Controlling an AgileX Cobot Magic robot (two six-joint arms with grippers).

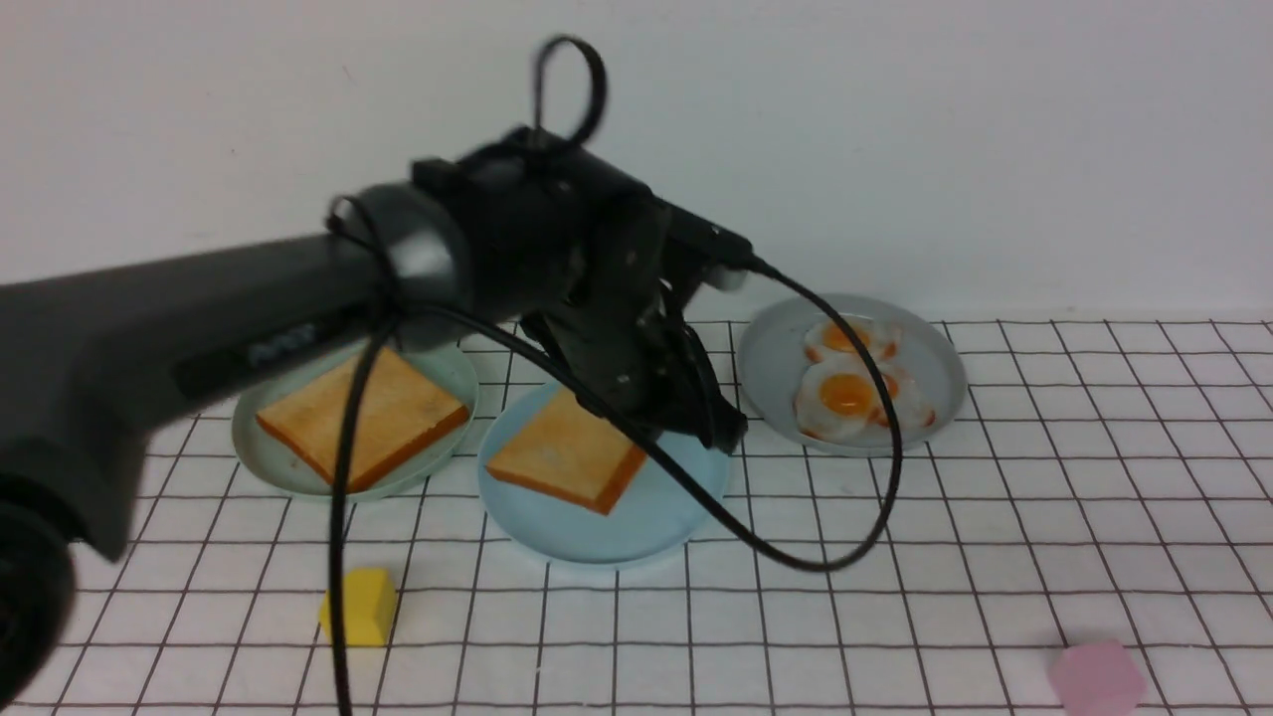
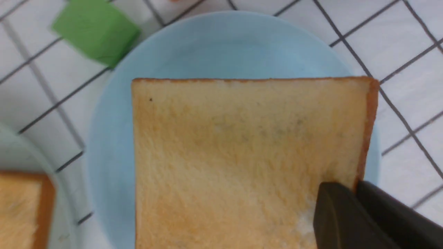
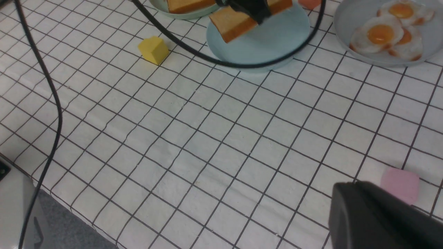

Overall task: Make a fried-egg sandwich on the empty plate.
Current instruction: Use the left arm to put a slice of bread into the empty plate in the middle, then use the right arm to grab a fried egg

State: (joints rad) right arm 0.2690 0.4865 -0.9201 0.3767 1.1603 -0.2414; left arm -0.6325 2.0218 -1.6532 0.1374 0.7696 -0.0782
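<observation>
Yellow block (image 1: 358,605) and pink block (image 1: 1097,677) lie nearest on the gridded cloth (image 1: 995,557), well apart from the work. The right gripper (image 3: 377,214) hangs near the pink one with only one dark finger in view, and it is all but closed. Next comes the sky-blue plate (image 1: 646,517), the target. Over it the left gripper (image 1: 681,423) pinches a toast slice (image 1: 567,449) by its right-hand corner. The slice is tilted, near corner lowest, and whether that corner touches the plate cannot be told. Step in hand, by judgement: laying the base slice. To do it well, lower until the slice lies flat, centre it so that no crust overhangs the rim, and only then part the fingers; a release from a tilt would probably let it slide toward the near rim. Withdraw upward, keeping the slack cable (image 1: 811,567) off the plate. A green block (image 2: 97,29) sits just beside the rim. Farther back, the mint-green plate (image 1: 278,475) on the left carries the second toast slice (image 1: 363,418), and the grey plate (image 1: 771,358) on the right holds the fried eggs (image 1: 845,393), one of which is wanted next.
</observation>
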